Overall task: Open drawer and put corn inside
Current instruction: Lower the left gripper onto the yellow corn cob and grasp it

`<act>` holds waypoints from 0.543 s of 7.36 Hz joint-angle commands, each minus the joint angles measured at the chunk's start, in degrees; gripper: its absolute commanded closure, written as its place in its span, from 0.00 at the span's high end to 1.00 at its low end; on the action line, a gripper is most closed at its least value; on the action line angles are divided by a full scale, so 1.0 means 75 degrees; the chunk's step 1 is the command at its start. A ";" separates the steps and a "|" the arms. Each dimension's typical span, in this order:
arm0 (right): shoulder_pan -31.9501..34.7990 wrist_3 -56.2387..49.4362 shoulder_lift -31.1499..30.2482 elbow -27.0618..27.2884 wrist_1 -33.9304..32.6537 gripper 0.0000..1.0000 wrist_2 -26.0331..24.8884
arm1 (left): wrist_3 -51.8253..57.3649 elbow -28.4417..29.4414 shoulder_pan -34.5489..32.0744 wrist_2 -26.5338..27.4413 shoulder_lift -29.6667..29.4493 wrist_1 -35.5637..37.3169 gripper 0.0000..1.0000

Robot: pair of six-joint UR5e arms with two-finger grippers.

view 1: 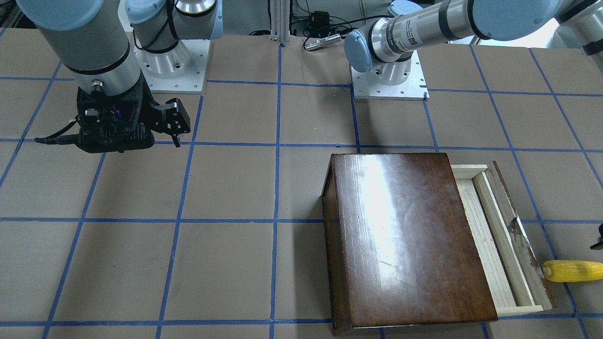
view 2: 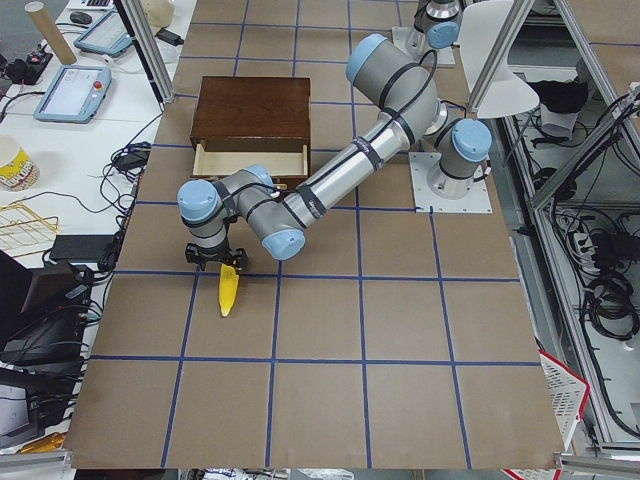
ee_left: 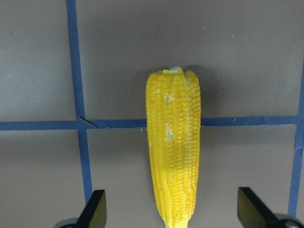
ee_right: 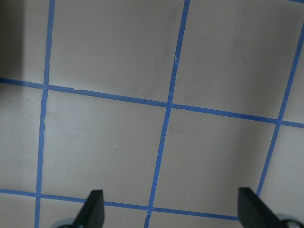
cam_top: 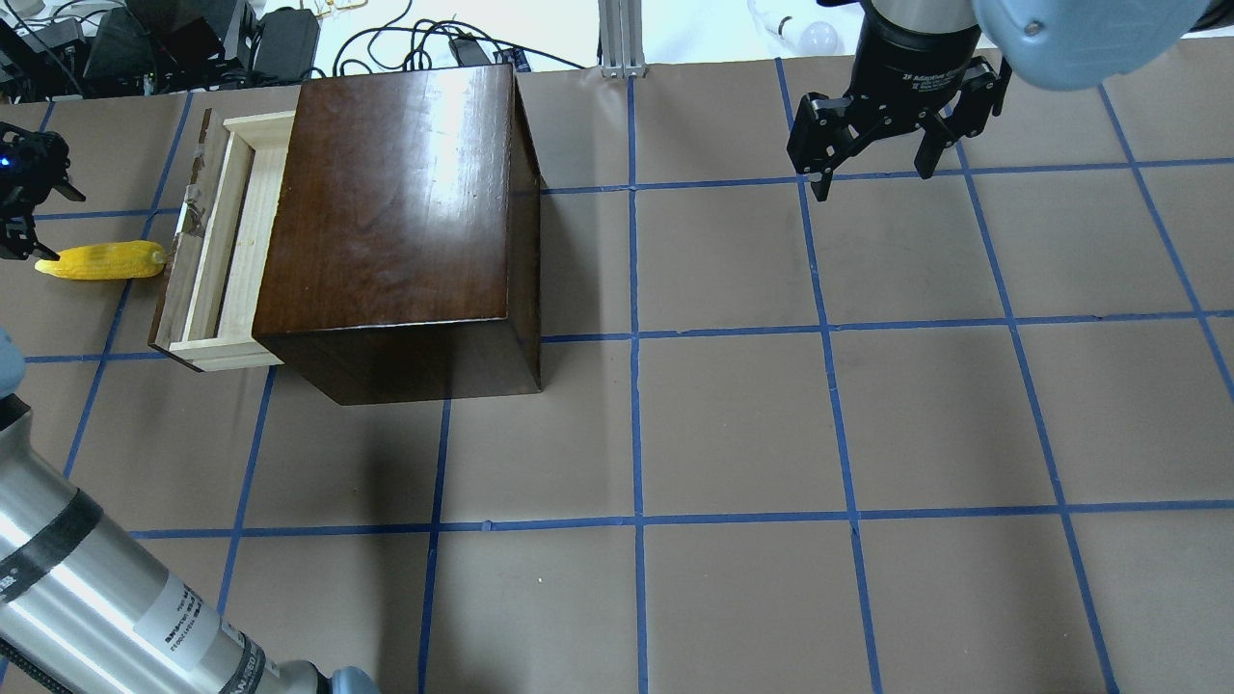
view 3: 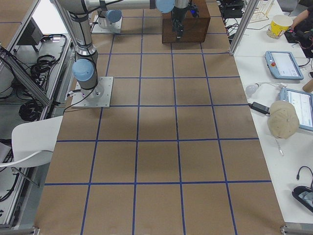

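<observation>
The drawer (cam_top: 227,241) is pulled partly out of the dark-brown cabinet (cam_top: 395,193), and its pale wood tray (view 1: 490,245) is empty. The yellow corn (cam_top: 101,260) lies on the table with its blunt end toward the drawer's front panel. It also shows in the front view (view 1: 572,271) and the left wrist view (ee_left: 173,152). My left gripper (ee_left: 173,211) is open over the corn's tapered end, one finger on each side, not touching it. It also shows at the overhead view's left edge (cam_top: 24,207). My right gripper (cam_top: 875,173) is open and empty, far from the cabinet.
The table is brown paper with a blue tape grid. My left arm (view 2: 330,180) reaches past the drawer's front. Cables and boxes (cam_top: 193,39) lie beyond the table's far edge behind the cabinet. The right wrist view shows only bare table under my right gripper (ee_right: 172,211).
</observation>
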 commanded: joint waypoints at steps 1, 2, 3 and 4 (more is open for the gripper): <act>0.0000 0.0000 0.0000 0.0000 0.0004 1.00 0.0000 | 0.0064 -0.0412 0.0008 -0.0053 -0.0088 0.0244 1.00; 0.0000 0.0000 0.0000 0.0000 0.0004 1.00 0.0000 | -0.0216 -0.0588 0.0020 -0.0053 -0.0111 0.0372 1.00; 0.0000 0.0000 0.0000 0.0000 0.0004 1.00 0.0000 | -0.0335 -0.0601 0.0020 -0.0042 -0.0123 0.0396 1.00; 0.0000 0.0000 0.0000 0.0000 0.0004 1.00 0.0000 | -0.0359 -0.0567 0.0020 -0.0053 -0.0216 0.0397 1.00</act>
